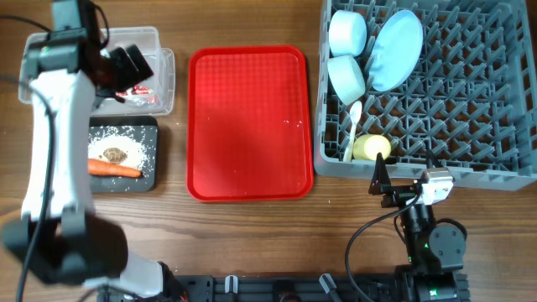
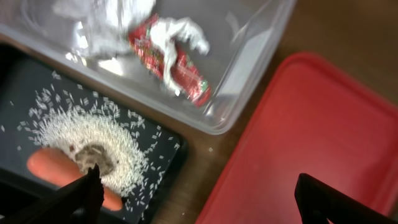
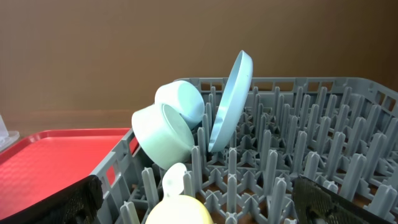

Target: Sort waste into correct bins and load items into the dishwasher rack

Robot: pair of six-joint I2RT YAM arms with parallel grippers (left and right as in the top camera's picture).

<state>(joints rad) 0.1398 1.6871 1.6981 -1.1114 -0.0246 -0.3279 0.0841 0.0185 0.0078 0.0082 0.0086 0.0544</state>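
The left arm (image 1: pixel 49 143) is crossing over the clear tub (image 1: pixel 161 52) in the overhead view, so only a scrap of the crumpled wrapper (image 2: pixel 171 56) is peeking out there. The left wrist view is showing the wrapper lying inside the tub, blurred, with the tub's far end running out of frame. In that same view the carrot (image 1: pixel 115 169) is partly hiding behind one dark finger (image 2: pixel 78 198). It is lying in the black tray (image 1: pixel 151 126) with the rice (image 1: pixel 127 143) and the brown lump (image 1: pixel 113 154).

In the right wrist view the yellow cup (image 1: pixel 372 148) is being cut off by the bottom edge, and only the tip of the spoon (image 1: pixel 351 130) is showing. Both are sitting in the near left corner of the rack (image 1: pixel 470 101). The plate (image 1: pixel 396 49) is standing on edge, leaning between pegs, beside the two bowls (image 1: pixel 346 54).

The left arm is stretching from the near left of the table up over the black tray. Its pincer (image 2: pixel 199 180) is hanging above the tub's near edge, fingers wide apart. The right arm is sitting low, just outside the rack's near wall. Its pincer (image 3: pixel 196 190) is pointing level into the rack, fingers also spread apart. The red tray (image 1: pixel 249 123) is lying between the bins and the rack.
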